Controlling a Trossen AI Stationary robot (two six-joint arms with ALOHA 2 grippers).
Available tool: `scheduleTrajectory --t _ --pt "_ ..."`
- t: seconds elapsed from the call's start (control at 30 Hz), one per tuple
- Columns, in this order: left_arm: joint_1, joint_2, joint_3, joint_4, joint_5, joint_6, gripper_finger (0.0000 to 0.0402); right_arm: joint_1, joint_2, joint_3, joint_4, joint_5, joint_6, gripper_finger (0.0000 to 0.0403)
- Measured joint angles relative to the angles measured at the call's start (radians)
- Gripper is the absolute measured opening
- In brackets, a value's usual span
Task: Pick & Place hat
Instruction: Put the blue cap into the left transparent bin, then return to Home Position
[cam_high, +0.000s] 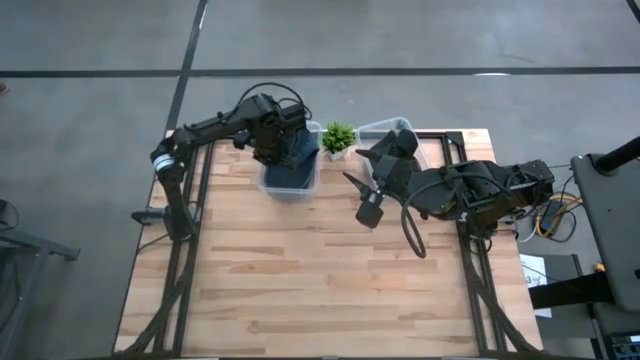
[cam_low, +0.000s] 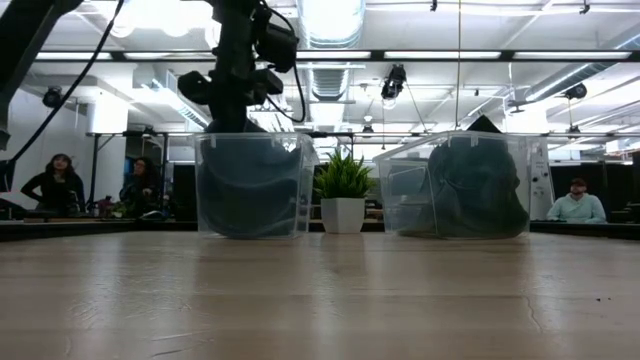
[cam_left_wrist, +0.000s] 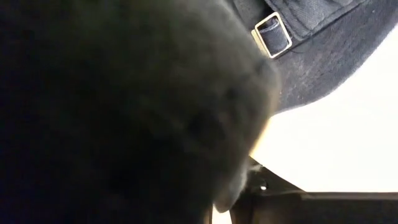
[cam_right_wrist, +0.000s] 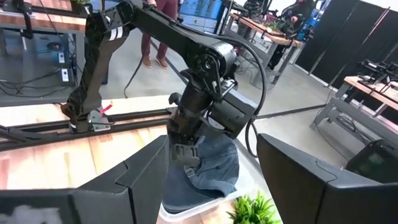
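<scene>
A: Start at the left. Where is the left gripper?

B: Down in the left clear bin at the far edge of the table, right on the dark blue hat. The right wrist view shows its fingers pressed into the crown, and the hat's strap buckle sits close to the left wrist camera. The fingers are nearly closed; whether they hold any cloth, I cannot tell.

A: So the step in hand, as I judge it, is either taking or leaving the hat in that bin?

B: Yes. To do it well, the motion should be straight up or down, clear of the bin wall, with the cloth gathered so the brim doesn't snag the rim.

A: And moving right?

B: A small potted plant stands between the bins. The right bin holds another dark bundle. The right gripper waits beside it over the table, fingers spread wide, holding nothing
</scene>
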Motion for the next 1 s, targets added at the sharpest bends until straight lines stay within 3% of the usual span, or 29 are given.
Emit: scheduleTrajectory --t 0.4,0.8,1.0 --pt "0.0 -0.001 0.0 -0.001 -0.002 0.026 0.0031 -0.002 0.0 -0.011 -0.012 0.002 0.005 0.0235" --pt "-0.001 -0.026 0.0 0.0 -0.022 0.054 0.0152 -0.002 0.0 -0.026 -0.012 0.002 0.009 0.0233" --pt "-0.002 -0.089 0.007 -0.001 -0.041 0.026 0.0178 -0.002 0.0 -0.026 -0.012 0.001 0.006 0.0233"
